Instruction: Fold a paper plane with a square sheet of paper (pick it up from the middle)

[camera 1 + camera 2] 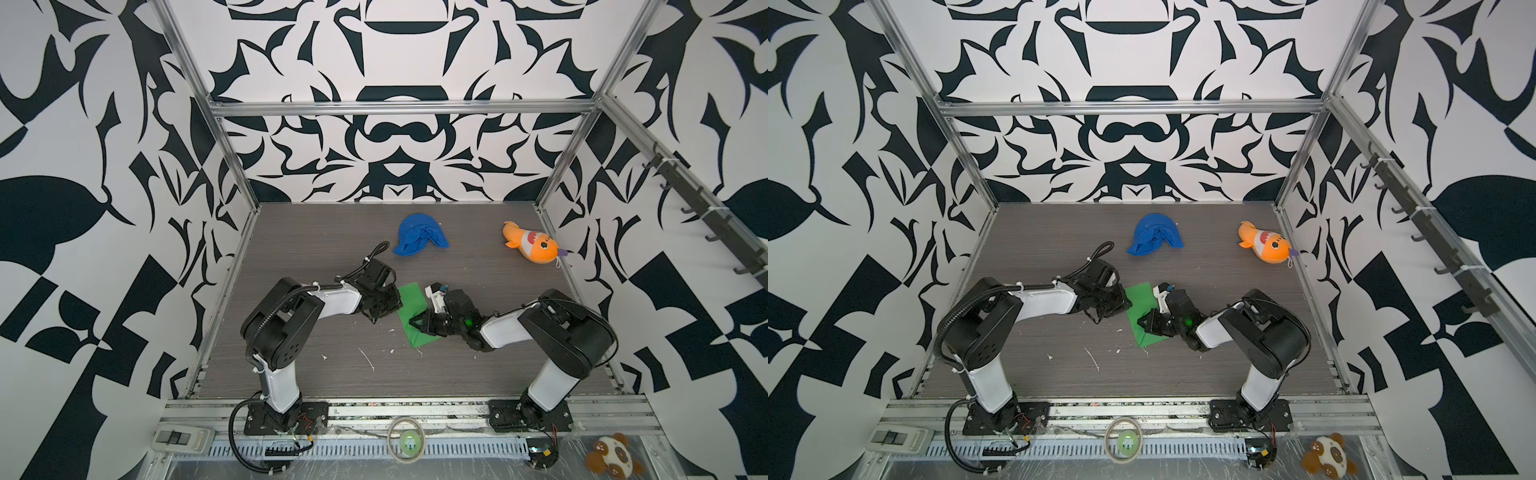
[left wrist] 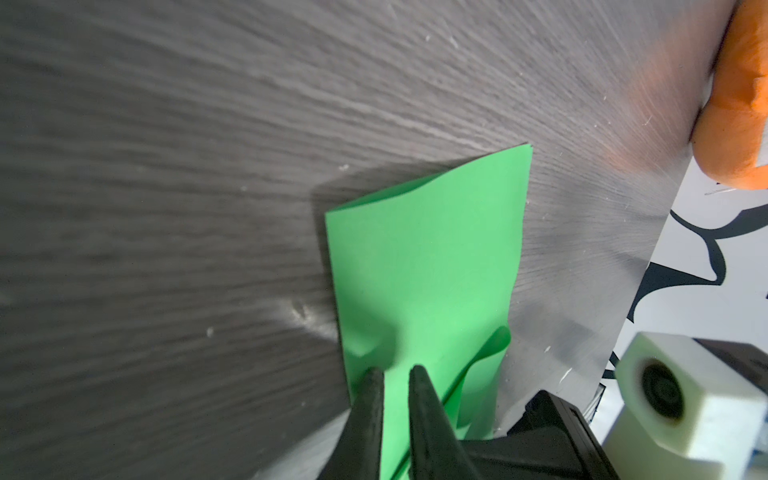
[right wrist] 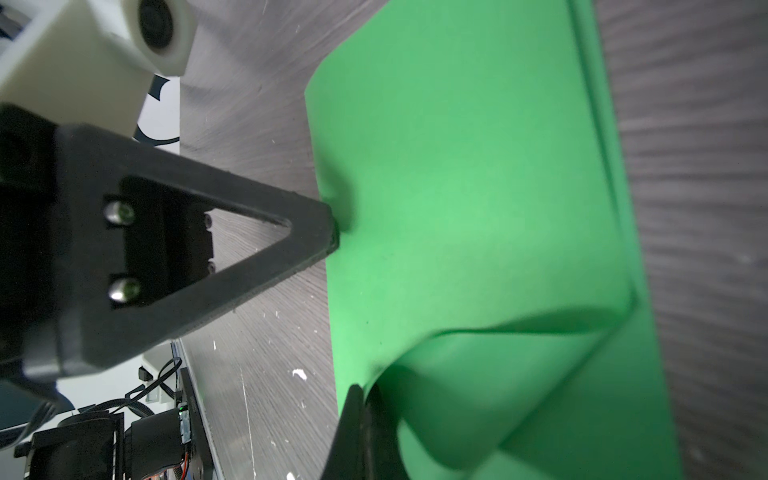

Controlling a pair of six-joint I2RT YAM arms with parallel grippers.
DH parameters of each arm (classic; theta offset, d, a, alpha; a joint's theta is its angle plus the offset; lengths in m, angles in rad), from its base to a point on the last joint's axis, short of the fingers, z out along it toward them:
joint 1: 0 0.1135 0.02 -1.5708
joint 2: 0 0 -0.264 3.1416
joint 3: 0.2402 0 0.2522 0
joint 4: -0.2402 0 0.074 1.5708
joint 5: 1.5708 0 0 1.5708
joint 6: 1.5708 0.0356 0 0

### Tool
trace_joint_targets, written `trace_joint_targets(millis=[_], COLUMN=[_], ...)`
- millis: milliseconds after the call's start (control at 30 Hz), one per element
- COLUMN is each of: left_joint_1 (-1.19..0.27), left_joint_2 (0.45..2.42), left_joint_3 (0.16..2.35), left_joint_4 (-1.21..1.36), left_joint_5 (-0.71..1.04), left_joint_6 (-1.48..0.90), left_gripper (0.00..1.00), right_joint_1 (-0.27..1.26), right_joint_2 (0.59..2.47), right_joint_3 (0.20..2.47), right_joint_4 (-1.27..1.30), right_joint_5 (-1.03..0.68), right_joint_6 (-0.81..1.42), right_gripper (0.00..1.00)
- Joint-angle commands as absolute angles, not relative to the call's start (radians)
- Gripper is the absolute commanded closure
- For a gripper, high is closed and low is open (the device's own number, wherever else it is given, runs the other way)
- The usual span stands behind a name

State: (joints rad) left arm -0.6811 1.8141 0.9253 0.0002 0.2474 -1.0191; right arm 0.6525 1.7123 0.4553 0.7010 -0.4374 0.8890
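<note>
Green paper lies in the middle of the grey wood table [image 1: 457, 374], between the two arms. It is the square sheet of paper [image 1: 411, 297], now folded over into a long strip with a loose flap curling up at one end.

In the left wrist view the left gripper [image 2: 395, 372] stands with its fingers [image 2: 368, 399] close together, a thin gap between them, and the tips press down on the paper.

In the right wrist view the right gripper [image 3: 365, 392] has its fingers pinched tight on the paper's curled edge [image 3: 415, 365].

A blue cloth [image 1: 419, 235] sits farther back, and an orange fish toy [image 1: 532, 245] lies near the right wall, both well apart from the paper
</note>
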Motion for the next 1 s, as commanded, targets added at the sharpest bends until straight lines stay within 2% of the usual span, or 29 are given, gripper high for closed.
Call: trace_joint_targets(millis=[0,967], left_joint_1=[-0.690,-0.696], left_joint_2=[1.879,1.879], left_joint_3=[0.893,0.888], left_joint_4=[-0.098,-0.095], left_joint_5=[0.188,0.172], left_joint_6=[-1.030,-1.042], left_gripper=[0.83,0.83], right_joint_1=[0.658,0.658], right_joint_2=[1.724,1.689], right_joint_3=[0.452,0.440], right_joint_4=[0.724,0.734], right_joint_5=[-0.408,-0.415], right_joint_6=[0.893,0.897], right_gripper=[0.96,0.96])
